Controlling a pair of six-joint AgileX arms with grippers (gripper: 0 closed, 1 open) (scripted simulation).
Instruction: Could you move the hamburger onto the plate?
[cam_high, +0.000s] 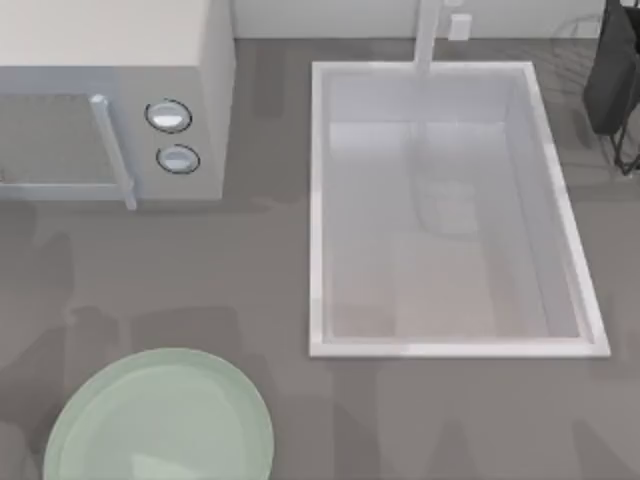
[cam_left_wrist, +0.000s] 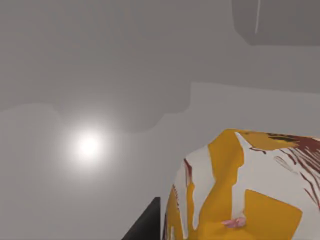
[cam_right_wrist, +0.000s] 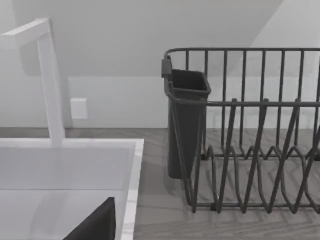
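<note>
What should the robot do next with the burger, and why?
Probably carry the hamburger toward the plate. The left wrist view has the burger filling the near corner, close under the camera, as if the left arm already has it, though its pincer grip can't be seen. In the top view the plate sits bare at the table's lower left, so a small move over it seems next.

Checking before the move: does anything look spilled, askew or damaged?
Nothing stands out. The plate lies flat on the counter, the sink and rack look intact, and the hamburger shows close in the left wrist view.
</note>
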